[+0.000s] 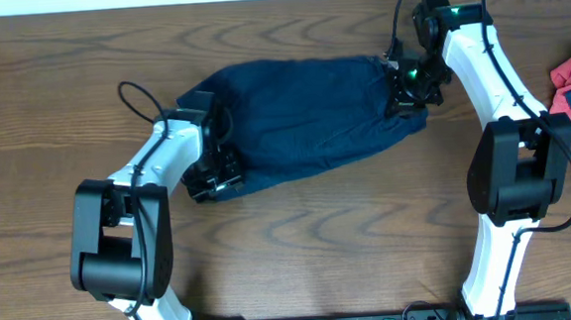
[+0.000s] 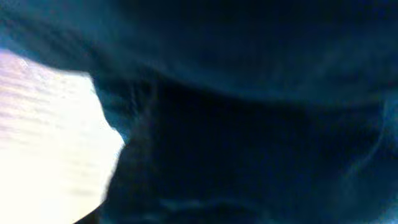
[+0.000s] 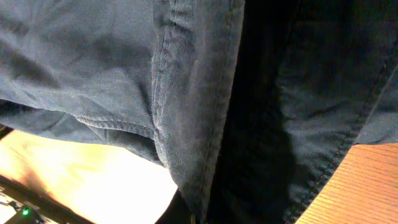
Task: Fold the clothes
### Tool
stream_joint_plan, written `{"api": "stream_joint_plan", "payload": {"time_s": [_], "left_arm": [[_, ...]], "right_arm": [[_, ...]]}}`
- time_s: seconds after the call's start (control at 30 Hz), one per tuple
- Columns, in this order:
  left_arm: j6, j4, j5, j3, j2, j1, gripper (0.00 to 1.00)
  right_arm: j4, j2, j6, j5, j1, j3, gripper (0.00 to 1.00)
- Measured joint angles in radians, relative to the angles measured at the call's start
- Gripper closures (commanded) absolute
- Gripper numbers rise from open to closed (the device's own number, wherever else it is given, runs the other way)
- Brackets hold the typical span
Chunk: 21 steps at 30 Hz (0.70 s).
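The left claw (image 1: pixel 213 174) presses on the lower-left edge of 1 crumpled navy garment (image 1: pixel 303 119); whether its jaws are apart cannot be told. The garment spreads rightward over the wooden table (image 1: pixel 370 239) to the right claw (image 1: pixel 410 91), clamped together on its seamed edge.

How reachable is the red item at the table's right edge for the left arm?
Probably not: the red item lies far from the left gripper, past the clothes' right end, with the right arm between.

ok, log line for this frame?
clothes: bunched | left gripper: at left edge, state unclear | right gripper: shut on right end
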State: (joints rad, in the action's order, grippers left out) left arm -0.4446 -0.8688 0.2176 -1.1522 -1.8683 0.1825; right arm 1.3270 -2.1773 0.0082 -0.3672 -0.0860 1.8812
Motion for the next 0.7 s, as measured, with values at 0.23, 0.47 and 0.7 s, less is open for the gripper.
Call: {"api": "stream_joint_plan", "payload": {"time_s": [0.23, 0.47, 0.7], "left_arm": [[0.000, 0.060, 0.000, 0.000, 0.000, -0.002, 0.44], [-0.006, 0.081, -0.007, -0.012, -0.039, -0.002, 0.72], [-0.003, 0.063, -0.016, -0.049, -0.089, -0.010, 0.94]], "right_arm": [[0.005, 0.000, 0.000, 0.000, 0.000, 0.000, 0.99], [0.023, 0.000, 0.000, 0.000, 0.000, 0.000, 0.99], [0.031, 0.000, -0.001, 0.000, 0.000, 0.000, 0.99]]}}
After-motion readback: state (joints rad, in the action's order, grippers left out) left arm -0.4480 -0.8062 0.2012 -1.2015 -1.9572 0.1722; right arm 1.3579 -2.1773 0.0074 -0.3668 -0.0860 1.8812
